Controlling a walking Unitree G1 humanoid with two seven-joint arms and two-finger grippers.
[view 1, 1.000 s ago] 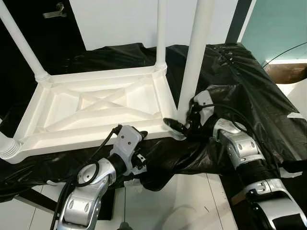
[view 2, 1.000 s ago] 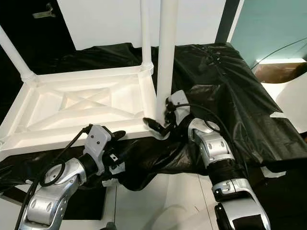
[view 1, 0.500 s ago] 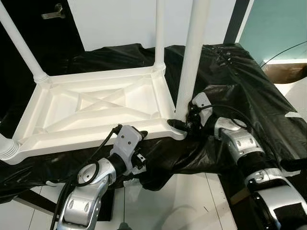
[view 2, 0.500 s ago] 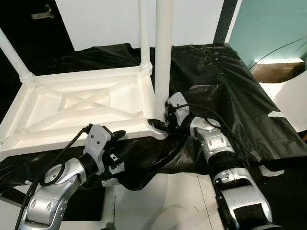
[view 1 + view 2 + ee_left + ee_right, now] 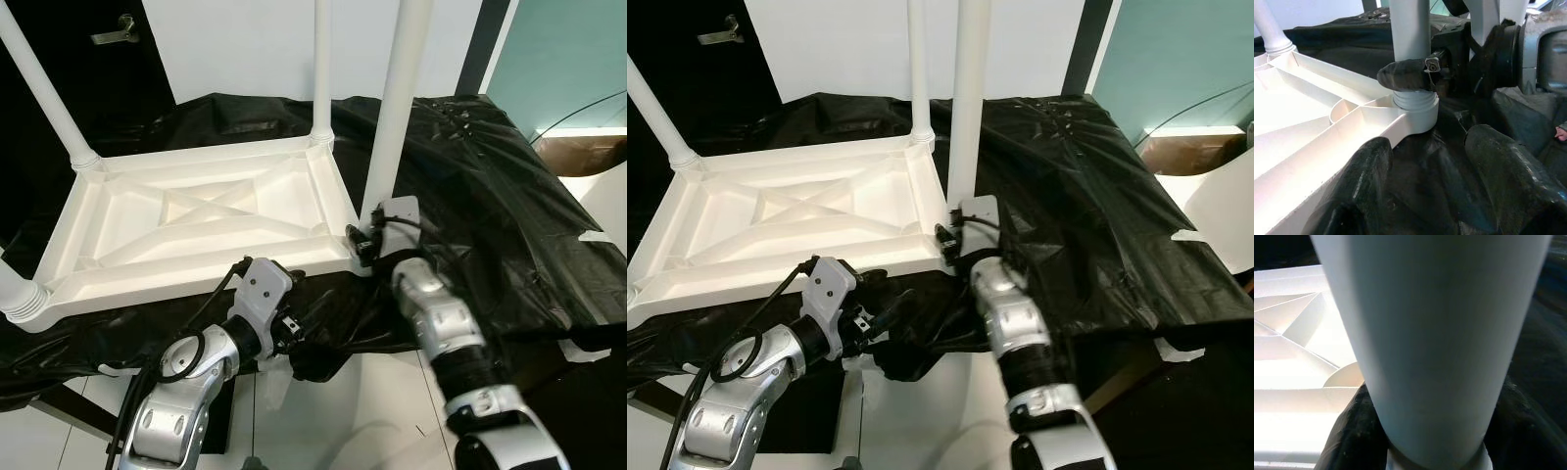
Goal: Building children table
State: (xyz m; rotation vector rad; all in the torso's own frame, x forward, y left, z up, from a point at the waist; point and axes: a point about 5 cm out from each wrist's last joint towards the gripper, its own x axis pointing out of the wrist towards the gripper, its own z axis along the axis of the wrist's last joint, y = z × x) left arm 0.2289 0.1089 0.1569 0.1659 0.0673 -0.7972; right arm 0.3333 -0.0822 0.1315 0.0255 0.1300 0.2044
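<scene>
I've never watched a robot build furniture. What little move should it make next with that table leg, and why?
Probably twist the leg further into its corner socket. The right gripper is clamped round the leg's base just above the socket, where it can turn the leg tight. The left gripper waits open beside the upturned table.

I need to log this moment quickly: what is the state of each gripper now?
Left gripper: open, holding nothing, near the tabletop edge.
Right gripper: closed on the leg, just above its socket.
</scene>
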